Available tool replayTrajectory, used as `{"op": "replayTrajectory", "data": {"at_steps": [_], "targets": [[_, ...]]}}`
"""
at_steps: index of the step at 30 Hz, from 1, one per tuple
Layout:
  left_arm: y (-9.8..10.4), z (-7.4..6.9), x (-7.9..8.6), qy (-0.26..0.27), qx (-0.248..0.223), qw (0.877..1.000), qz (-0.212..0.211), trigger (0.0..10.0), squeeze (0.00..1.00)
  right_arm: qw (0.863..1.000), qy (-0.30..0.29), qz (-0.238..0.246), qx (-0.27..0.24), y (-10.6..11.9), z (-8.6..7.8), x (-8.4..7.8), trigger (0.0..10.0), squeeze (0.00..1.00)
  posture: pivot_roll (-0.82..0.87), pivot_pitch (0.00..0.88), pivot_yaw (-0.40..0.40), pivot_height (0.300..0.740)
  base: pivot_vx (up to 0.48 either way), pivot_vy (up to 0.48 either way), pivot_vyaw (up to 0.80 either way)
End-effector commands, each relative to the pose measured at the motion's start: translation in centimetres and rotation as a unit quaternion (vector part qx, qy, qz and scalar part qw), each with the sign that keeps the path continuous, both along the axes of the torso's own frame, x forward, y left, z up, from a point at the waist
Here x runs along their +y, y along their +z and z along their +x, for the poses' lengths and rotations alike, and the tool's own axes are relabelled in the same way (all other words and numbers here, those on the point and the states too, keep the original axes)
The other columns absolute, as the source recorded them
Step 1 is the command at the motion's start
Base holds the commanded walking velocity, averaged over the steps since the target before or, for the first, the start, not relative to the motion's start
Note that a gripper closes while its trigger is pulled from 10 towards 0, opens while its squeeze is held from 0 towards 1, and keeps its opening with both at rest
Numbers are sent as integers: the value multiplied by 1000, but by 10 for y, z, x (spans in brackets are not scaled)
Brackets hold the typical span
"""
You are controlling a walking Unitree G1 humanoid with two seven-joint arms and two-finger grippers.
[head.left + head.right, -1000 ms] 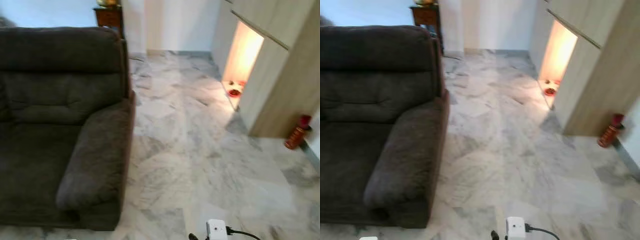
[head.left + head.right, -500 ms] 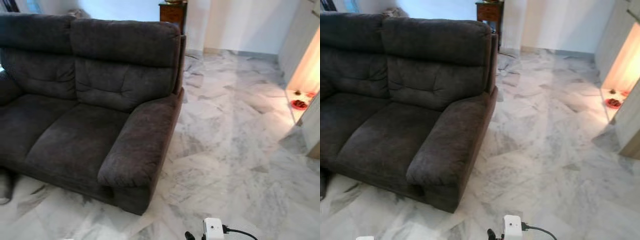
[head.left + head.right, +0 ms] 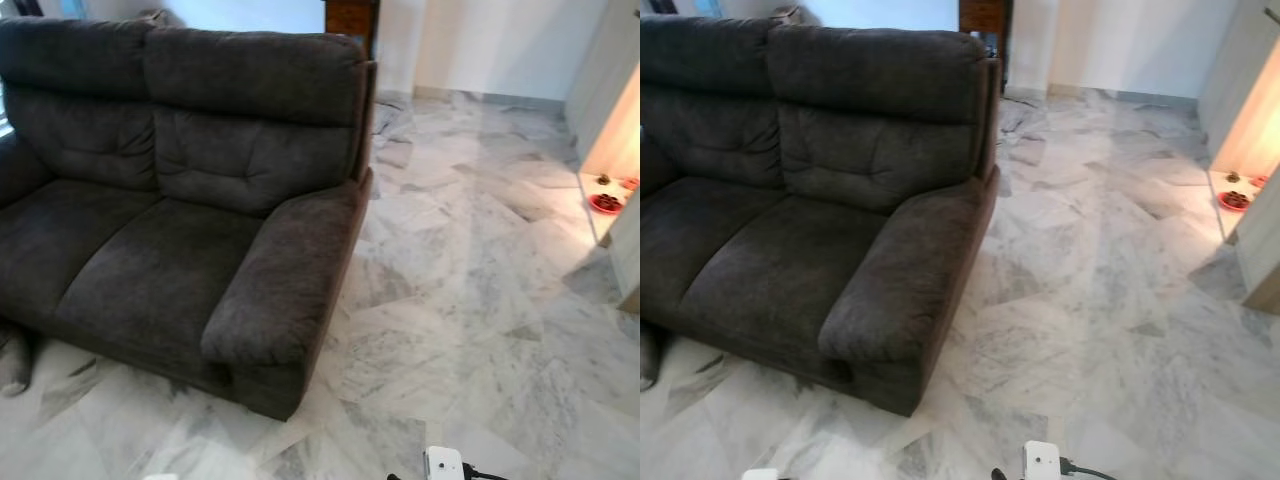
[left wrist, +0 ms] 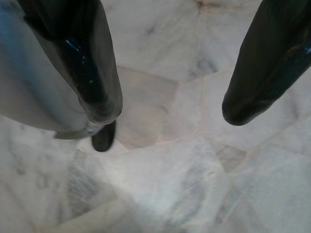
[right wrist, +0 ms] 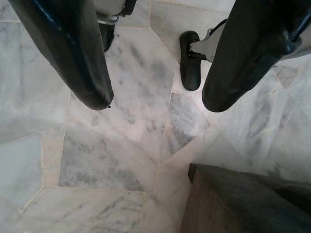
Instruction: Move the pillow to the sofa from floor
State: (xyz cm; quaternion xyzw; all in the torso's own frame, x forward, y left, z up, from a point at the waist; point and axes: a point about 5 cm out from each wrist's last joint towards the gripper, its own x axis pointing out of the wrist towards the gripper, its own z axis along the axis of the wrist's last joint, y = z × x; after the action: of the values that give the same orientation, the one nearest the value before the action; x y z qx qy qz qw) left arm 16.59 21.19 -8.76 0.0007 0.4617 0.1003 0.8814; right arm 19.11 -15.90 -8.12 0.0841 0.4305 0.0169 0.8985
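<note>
A dark grey plush two-seat sofa (image 3: pixel 190 200) stands on white-grey marble floor (image 3: pixel 470 300). A grey pillow (image 3: pixel 14 362) lies on the floor, touching the sofa's front left corner. Left gripper (image 4: pixel 170 114) and right gripper (image 5: pixel 155 102) hang with fingers apart, empty. No writing is legible.

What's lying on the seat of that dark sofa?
Nothing lies on the sofa seat cushions. A grey pillow lies on the marble floor by the sofa's front, cut off at the picture's edge.

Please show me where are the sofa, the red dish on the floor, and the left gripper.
sofa (image 3: pixel 150 270), left eye view, on the seat cushion.
red dish (image 3: pixel 604 203), left eye view, on its middle, by the lit cabinet opening.
left gripper (image 4: pixel 170 111), left wrist view, midway between its open fingertips.
</note>
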Motion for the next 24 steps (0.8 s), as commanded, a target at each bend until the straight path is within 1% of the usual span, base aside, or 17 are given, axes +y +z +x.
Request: {"op": "replayTrajectory", "data": {"at_steps": [1,9,10,13,24], "targets": [[-1,-3,4,4,16,1000,10,10000,0,1000,-3,6,1,0,1,4,10000,0,60,85,50,740,0,409,0],[2,9,-3,3,9,1000,7,10000,0,1000,-6,5,4,0,0,3,10000,0,64,93,50,740,0,422,0],[1,6,-2,3,11,1000,7,10000,0,1000,-7,5,4,0,0,3,10000,0,61,93,50,740,0,461,0],[1,3,0,5,13,1000,8,10000,0,1000,-7,6,3,0,0,3,10000,0,61,93,50,740,0,465,0],[0,2,1,6,14,1000,8,10000,0,1000,-7,8,2,0,2,4,10000,0,60,91,51,740,0,465,0]]}}
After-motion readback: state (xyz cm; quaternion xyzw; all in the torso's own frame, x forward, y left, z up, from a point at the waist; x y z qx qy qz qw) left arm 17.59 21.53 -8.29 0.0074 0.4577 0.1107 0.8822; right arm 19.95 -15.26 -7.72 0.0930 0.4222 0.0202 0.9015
